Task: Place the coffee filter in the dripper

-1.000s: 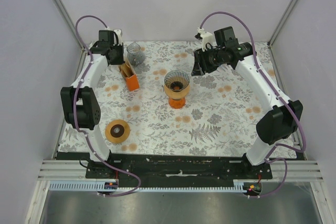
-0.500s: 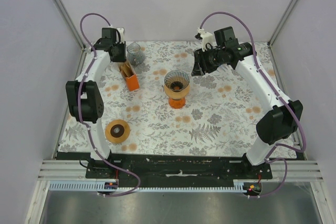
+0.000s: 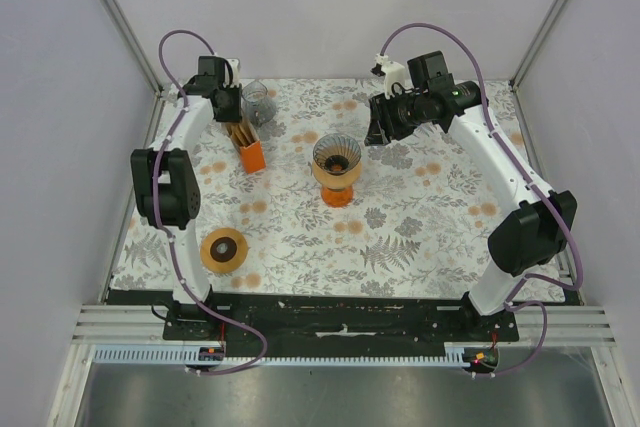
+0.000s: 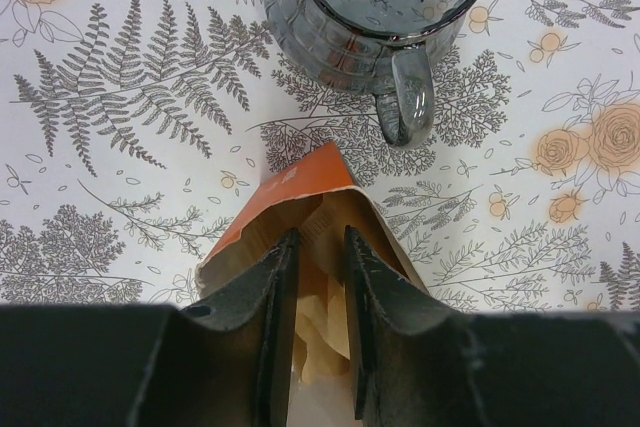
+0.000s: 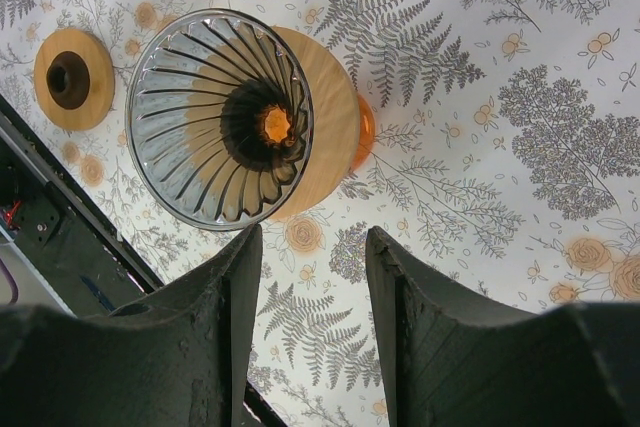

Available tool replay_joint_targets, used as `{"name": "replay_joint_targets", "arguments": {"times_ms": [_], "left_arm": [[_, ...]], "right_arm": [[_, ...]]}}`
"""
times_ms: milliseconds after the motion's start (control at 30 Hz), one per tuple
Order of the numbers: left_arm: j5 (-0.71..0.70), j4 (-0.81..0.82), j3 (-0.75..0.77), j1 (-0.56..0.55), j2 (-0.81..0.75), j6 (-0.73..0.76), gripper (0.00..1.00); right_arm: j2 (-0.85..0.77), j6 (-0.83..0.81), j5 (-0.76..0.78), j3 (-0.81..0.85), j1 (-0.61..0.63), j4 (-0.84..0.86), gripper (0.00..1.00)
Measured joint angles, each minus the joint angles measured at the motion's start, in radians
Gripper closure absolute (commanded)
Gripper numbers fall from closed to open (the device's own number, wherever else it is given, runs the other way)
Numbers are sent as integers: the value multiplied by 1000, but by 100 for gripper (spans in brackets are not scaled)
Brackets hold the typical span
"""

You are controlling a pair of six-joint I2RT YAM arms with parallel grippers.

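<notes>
Filters (image 4: 322, 337) in the orange box (image 4: 265, 202) are sitting between the slightly open left gripper (image 4: 320, 237) jaws; closing risks grabbing several. Right gripper (image 5: 312, 247) is hovering open.

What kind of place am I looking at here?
Likely a robotics test booth staged as a coffee corner: two white robot arms bolted to a floral-clothed table inside plain white walls, with a ribbed glass dripper and an orange box of paper filters.
</notes>
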Motion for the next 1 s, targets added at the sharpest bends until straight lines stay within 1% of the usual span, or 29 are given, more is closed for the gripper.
{"name": "replay_joint_targets", "arguments": {"times_ms": [167,200,233,300,333,367,733,1000], "left_arm": [[4,-6,0,0,15,-2,68],[8,-6,0,0,16,-4,70],[11,-6,0,0,17,-5,73],[18,-6,0,0,17,-10,84],[21,-6,0,0,17,-13,94],[28,-6,0,0,17,-16,98],[43,-10,-3,0,-7,-26,98],[47,-17,-14,5,-184,-26,98]], "right_arm": [[0,-3,0,0,0,0,47],[0,-3,0,0,0,0,47],[0,-4,0,0,0,0,47],[0,-6,0,-1,0,0,47],[0,-6,0,-2,0,0,47],[0,-6,0,-2,0,0,47],[0,-17,0,-5,0,-1,47],[-19,-26,1,-5,0,-8,47]]}}
